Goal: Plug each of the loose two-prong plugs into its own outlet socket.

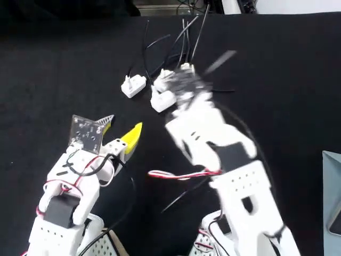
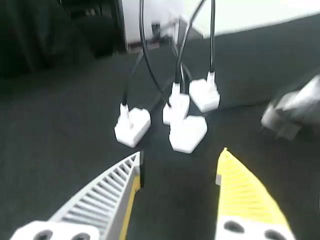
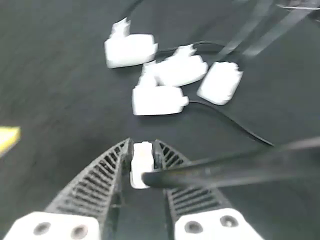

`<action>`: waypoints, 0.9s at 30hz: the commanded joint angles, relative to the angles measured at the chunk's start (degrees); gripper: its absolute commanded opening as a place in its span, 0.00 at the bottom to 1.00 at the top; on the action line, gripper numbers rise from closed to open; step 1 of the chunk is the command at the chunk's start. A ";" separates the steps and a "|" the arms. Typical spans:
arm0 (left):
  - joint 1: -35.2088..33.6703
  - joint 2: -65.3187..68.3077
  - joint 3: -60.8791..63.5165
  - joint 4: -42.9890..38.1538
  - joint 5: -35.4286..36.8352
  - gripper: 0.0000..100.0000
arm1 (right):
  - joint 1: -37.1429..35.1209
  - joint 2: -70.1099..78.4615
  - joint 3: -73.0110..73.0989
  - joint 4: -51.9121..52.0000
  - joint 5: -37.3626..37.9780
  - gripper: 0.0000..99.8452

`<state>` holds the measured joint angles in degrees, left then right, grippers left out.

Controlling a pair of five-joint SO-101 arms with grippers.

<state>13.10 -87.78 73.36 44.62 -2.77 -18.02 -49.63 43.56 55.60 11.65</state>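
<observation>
Black cloth table (image 1: 53,64): right gripper (image 3: 142,146) pinched a white plug (image 3: 141,165) just short of the white corded blocks (image 3: 157,100); left gripper (image 2: 180,153) spread. Plug looked light, rigid, cable-tugged, so grip the body's flat sides.

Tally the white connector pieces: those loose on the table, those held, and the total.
Loose white pieces on the table: 4
Held white piece in the right gripper: 1
Total: 5
</observation>
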 commanded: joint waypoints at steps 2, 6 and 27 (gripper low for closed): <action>5.14 7.47 -0.22 -0.70 -2.20 0.32 | 9.67 -7.96 -3.38 -1.58 -3.60 0.01; 12.18 17.41 -2.51 -0.79 -2.99 0.34 | 16.26 -12.44 -2.51 -4.04 -7.38 0.01; 30.73 66.55 -18.33 -5.80 -8.18 0.33 | 21.54 -13.93 2.59 -10.90 -10.73 0.01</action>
<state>43.78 -25.71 58.95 42.33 -10.59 3.08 -62.73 46.29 46.20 1.54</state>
